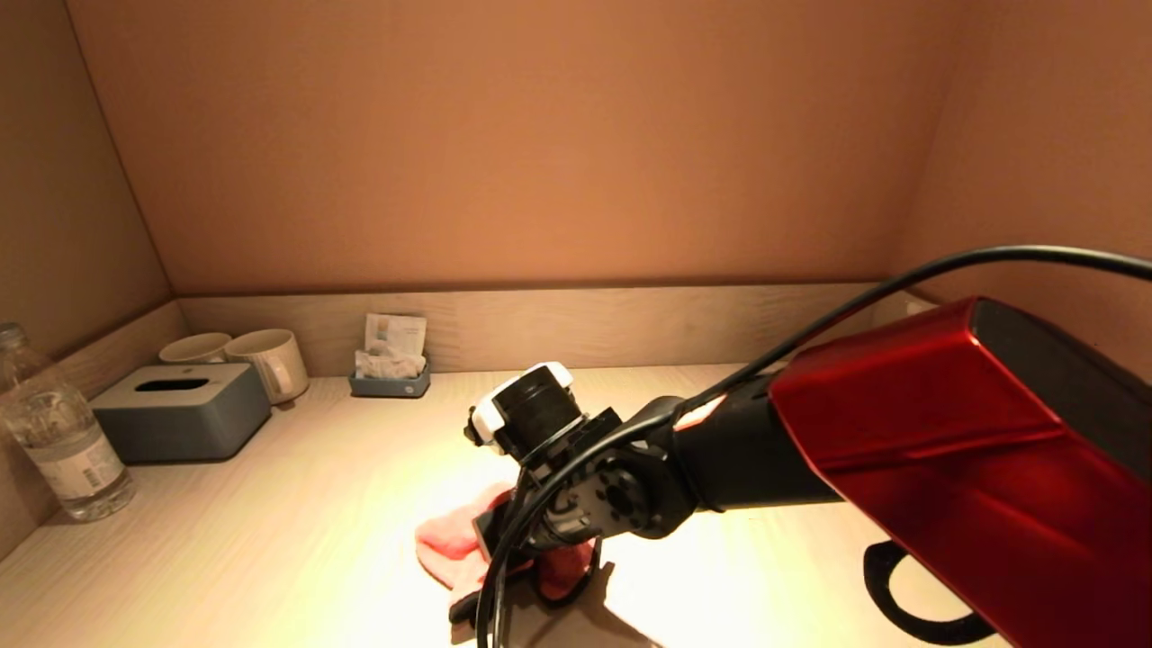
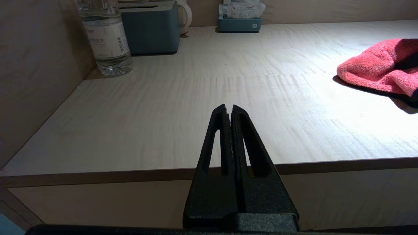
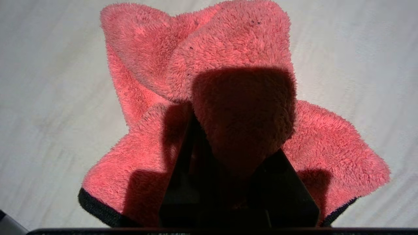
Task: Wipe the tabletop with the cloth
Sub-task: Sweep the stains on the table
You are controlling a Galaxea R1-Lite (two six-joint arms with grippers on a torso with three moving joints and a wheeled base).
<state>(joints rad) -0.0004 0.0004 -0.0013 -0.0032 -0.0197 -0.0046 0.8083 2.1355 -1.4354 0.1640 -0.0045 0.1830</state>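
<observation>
A pink fluffy cloth (image 1: 447, 543) with a black hem lies bunched on the light wooden tabletop (image 1: 270, 540), front centre. My right gripper (image 1: 504, 558) points down on it, shut on a raised fold of the cloth (image 3: 228, 42); the fold drapes over the fingertips in the right wrist view, where the gripper (image 3: 225, 140) shows only as dark finger bases. My left gripper (image 2: 228, 107) is shut and empty, held low before the table's front edge, out of the head view. From there the cloth (image 2: 378, 67) shows at the far right.
At the back left stand a water bottle (image 1: 58, 432), a grey tissue box (image 1: 180, 409), two cream mugs (image 1: 270, 360) and a small tray of sachets (image 1: 390, 364). Walls close the back and both sides. The table's front edge (image 2: 98, 176) runs before the left gripper.
</observation>
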